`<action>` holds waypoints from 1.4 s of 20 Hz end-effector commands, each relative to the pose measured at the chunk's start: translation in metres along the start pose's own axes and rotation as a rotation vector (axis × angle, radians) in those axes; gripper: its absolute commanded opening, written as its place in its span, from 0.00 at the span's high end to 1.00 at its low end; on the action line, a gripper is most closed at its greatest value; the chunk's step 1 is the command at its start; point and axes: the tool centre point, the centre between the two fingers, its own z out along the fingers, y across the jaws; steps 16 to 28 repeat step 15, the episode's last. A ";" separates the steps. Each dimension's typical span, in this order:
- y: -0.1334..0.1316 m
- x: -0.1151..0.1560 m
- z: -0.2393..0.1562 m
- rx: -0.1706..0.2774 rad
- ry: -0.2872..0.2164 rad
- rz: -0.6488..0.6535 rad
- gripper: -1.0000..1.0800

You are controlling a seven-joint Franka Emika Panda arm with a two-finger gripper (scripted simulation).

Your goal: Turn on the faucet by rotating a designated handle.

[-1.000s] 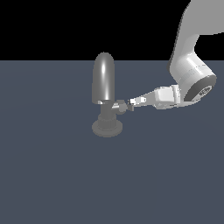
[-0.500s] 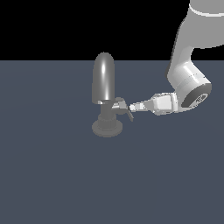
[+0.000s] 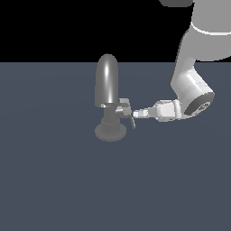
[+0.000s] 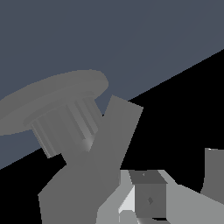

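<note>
A: Well, where is the gripper [image 3: 136,114]?

B: Its white tip sits right at the handle [image 3: 128,115], on the exterior view's right side of the faucet [image 3: 107,90]. Whether it actually touches the lever I cannot tell.

A: Are the fingers spread or closed?

B: I cannot tell. In the exterior view they merge into one narrow tip, and the wrist view shows only one pale finger [image 4: 183,201] close up.

A: And the faucet itself?

B: It stands upright on the dark blue-grey floor [image 3: 54,180], near the middle. Its tall rounded spout rises above a short stem and a round disc base [image 3: 110,132]. The wrist view shows that base [image 4: 52,100] with its ribbed stem.
</note>
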 end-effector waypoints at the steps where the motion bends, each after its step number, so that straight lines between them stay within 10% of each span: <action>1: -0.019 0.021 0.000 0.030 0.003 0.019 1.00; 28: -0.046 0.053 0.000 0.035 -0.005 0.053 1.00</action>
